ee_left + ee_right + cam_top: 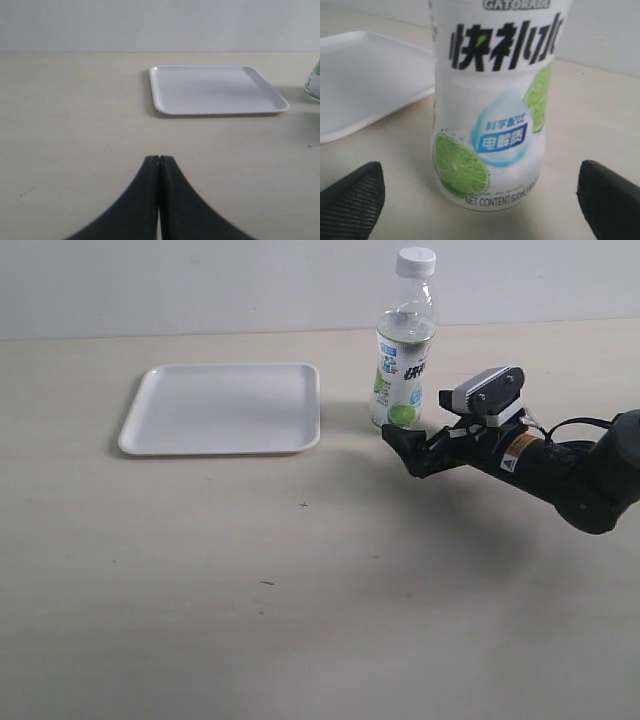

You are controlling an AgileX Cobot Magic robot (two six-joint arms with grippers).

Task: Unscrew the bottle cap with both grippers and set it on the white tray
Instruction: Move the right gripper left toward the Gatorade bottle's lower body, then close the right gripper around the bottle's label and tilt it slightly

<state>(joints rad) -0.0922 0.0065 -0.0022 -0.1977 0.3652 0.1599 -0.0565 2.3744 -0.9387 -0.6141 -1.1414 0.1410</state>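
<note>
One bottle (403, 365), capped, upright before gaping right claw (406, 452).

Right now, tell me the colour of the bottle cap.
White; the bottle cap shows best in the exterior view, on the bottle.

Pale beige table (300, 640), matte surface. The white tray (222, 408) lies flat at 11 o'clock from table centre. The bottle (403, 360) stands upright at 3 o'clock of the tray, near it, not touching. Two small dark specks (267, 583) near centre.
</note>
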